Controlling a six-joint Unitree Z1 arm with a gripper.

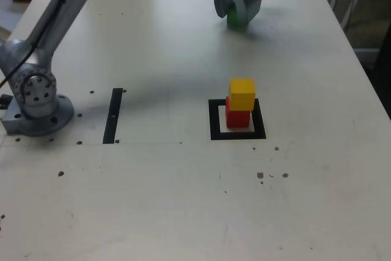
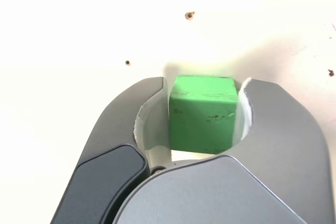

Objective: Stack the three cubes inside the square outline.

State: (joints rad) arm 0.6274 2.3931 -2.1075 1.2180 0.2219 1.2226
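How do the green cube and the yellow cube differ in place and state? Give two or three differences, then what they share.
1. The green cube sits between the gripper fingers; the yellow cube is untouched.
2. The yellow cube rests on the red cube; the green cube is on no other cube.
3. The yellow cube is over the square outline; the green cube is far from it, near the table's far edge.
Both look the same size and shape.

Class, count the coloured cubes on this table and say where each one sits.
3. The red cube sits inside the black square outline, the yellow cube rests on top of it, and the green cube is between the gripper's jaws at the far edge.
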